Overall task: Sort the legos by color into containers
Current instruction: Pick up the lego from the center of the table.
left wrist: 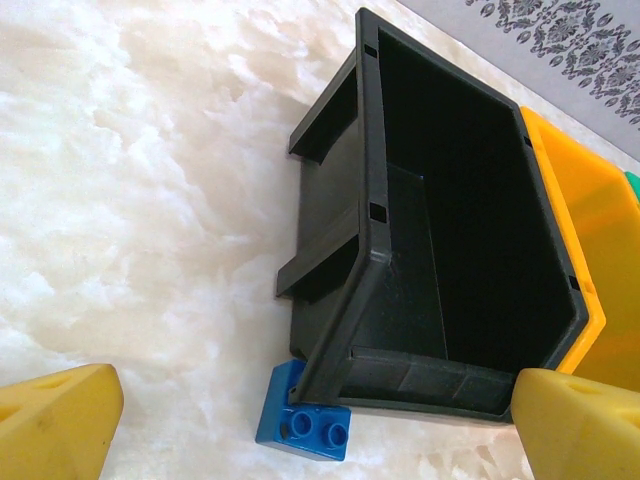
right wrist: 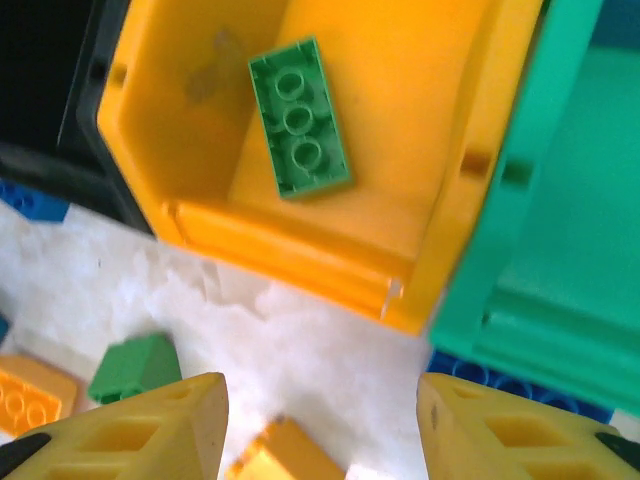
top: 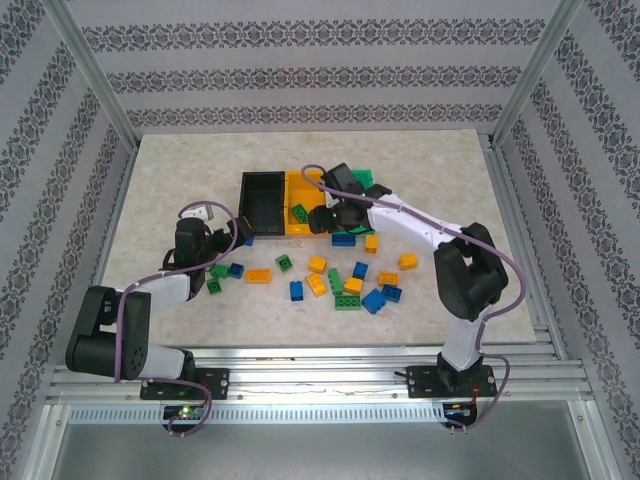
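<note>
Green lego (right wrist: 299, 118) lies flat in the yellow-orange container (right wrist: 300, 252).

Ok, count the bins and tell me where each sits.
3, joined in a row: black bin leftmost, yellow-orange bin in the middle, green bin rightmost, partly covered by the right arm.

**Green brick sits in the yellow bin**

A green brick (right wrist: 300, 120) lies flat, studs down, on the floor of the yellow-orange bin (right wrist: 330, 265). The black bin (right wrist: 60, 90) joins it on the left and the green bin (right wrist: 540, 230) on the right. Below them the right tool (right wrist: 320, 430) hangs with its yellow fingers (right wrist: 150, 430) spread, gripping nothing. On the marbled bench (right wrist: 300, 330) lie a loose green brick (right wrist: 135, 365), an orange brick (right wrist: 30, 400) and, beside the black bin, a blue brick (right wrist: 35, 200).
</note>
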Controlling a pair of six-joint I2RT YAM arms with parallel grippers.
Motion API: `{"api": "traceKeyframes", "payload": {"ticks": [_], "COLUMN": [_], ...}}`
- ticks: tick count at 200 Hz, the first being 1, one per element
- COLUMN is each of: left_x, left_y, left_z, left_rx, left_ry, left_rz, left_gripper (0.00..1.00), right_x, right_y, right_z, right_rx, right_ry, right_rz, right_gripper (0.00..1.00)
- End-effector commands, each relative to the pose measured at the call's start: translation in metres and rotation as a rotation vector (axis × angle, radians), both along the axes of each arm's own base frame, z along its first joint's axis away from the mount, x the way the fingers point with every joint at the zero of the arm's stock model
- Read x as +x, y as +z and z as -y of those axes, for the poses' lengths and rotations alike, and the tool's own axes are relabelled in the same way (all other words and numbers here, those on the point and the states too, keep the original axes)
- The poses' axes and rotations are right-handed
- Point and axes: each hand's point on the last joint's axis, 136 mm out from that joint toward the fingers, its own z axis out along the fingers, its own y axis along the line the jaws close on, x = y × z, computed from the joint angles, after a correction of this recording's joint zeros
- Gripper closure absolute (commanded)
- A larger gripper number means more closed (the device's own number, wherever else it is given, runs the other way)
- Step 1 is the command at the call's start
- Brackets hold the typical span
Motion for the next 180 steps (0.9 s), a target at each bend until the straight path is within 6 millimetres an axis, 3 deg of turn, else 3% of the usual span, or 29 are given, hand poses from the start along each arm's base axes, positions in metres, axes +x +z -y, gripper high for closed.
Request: {"api": "traceKeyframes", "payload": {"ticks": [1, 50, 94, 154, 180], "left_x": [0.003, 0.004, 0.004, 0.002, -0.001], "left_y": [0.01, 0.008, 0.004, 0.006, 0.009], "left_z": [0.006, 0.006, 0.005, 0.002, -0.01], "left_rx": [-0.016, -0.023, -0.02, -0.003, 0.03], "left_ry": [-0.015, -0.012, -0.009, 0.0, 0.043], "left_rz": [0.046, 0.043, 0.029, 0.038, 0.04], "left_gripper": [0.0, 0.0, 0.0, 0.01, 0.01], "right_x": [-0.027, -0.065, -0.062, -0.071, -0.075], "right_y": [-0.001, -0.034, -0.065, -0.089, -0.094], "right_z": [0.001, -0.03, -0.029, -0.033, -0.033], "right_rx": [-0.022, -0.099, -0.263, -0.263, -0.26], "right_ry": [0.04, 0.234, 0.289, 0.317, 0.31], "right_rz": [-0.007, -0.075, -0.07, -0.131, -0.149], "right_gripper": [0.47, 0.45, 0.44, 0.48, 0.5]}}
